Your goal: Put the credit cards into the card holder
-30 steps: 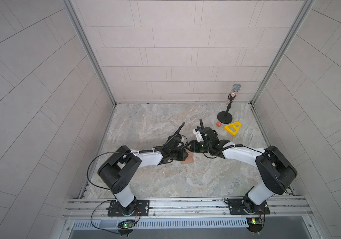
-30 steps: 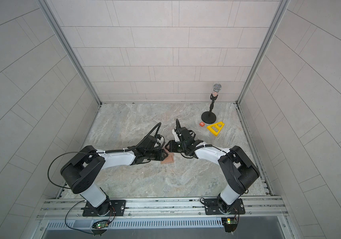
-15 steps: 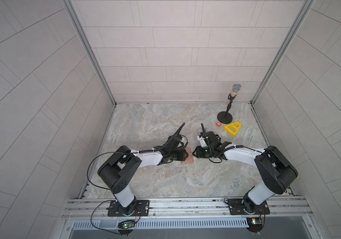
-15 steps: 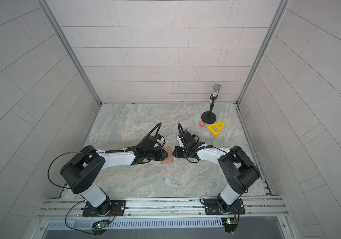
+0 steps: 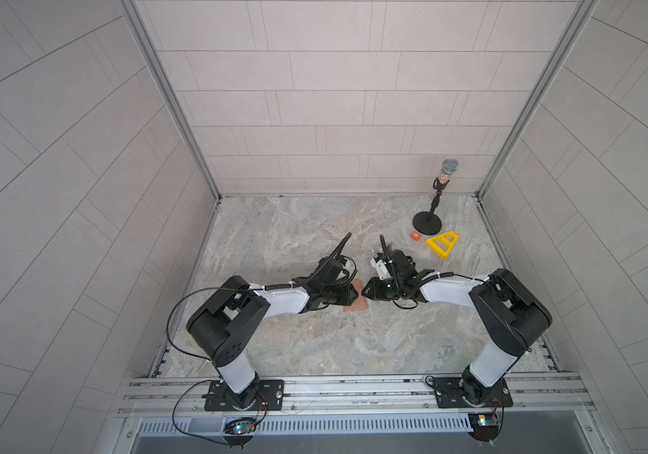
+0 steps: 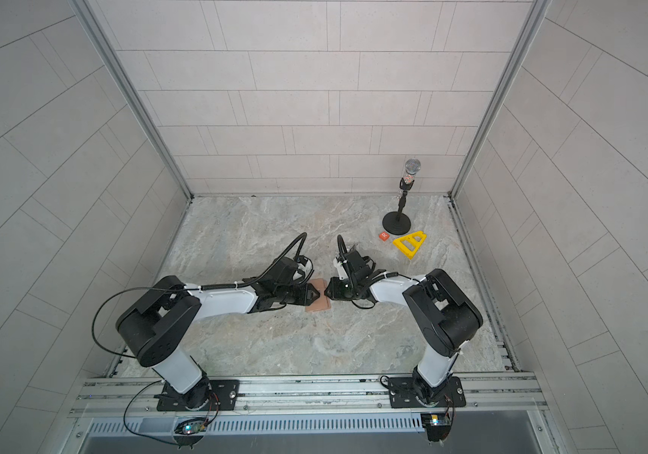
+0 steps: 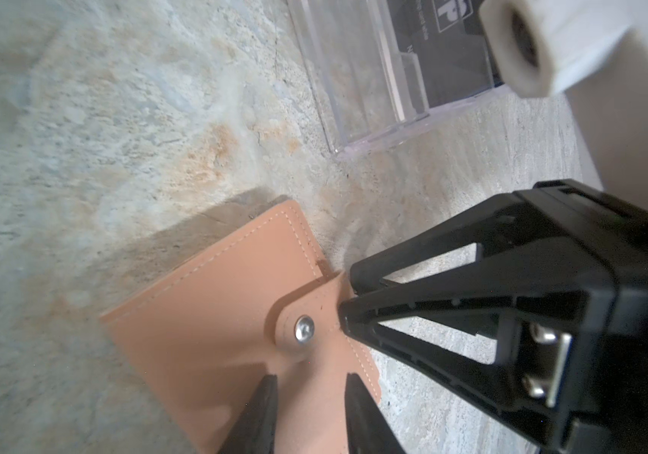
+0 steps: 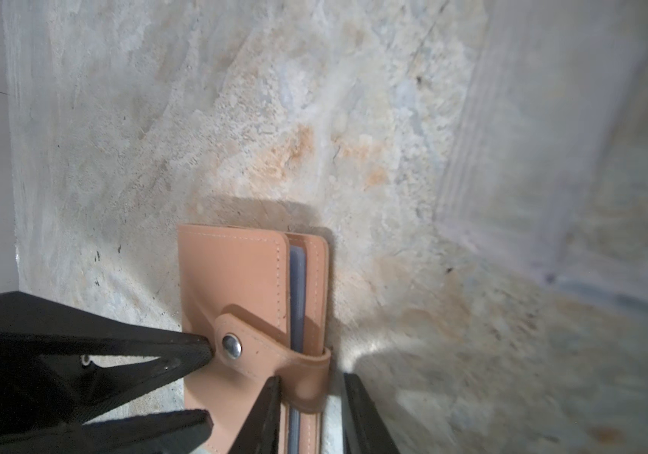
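Note:
The tan-pink card holder lies folded and snapped on the marble table between both arms. My left gripper rests over one end of the card holder, jaws apart, leather showing between them. My right gripper straddles the snap tab where it wraps the card holder's edge. One finger touches the tab and a thin gap shows at the other. A blue-grey credit card sits edge-on inside the fold. A black credit card lies in the clear box.
The clear plastic box stands just behind the card holder, under my right wrist. At the back right are a microphone on a round stand, a small orange tile and a yellow triangular frame. Tiled walls enclose three sides.
My right gripper has come forward and down from behind onto the card holder's tab edge, and its jaws have narrowed. The left arm and the card holder have stayed put.

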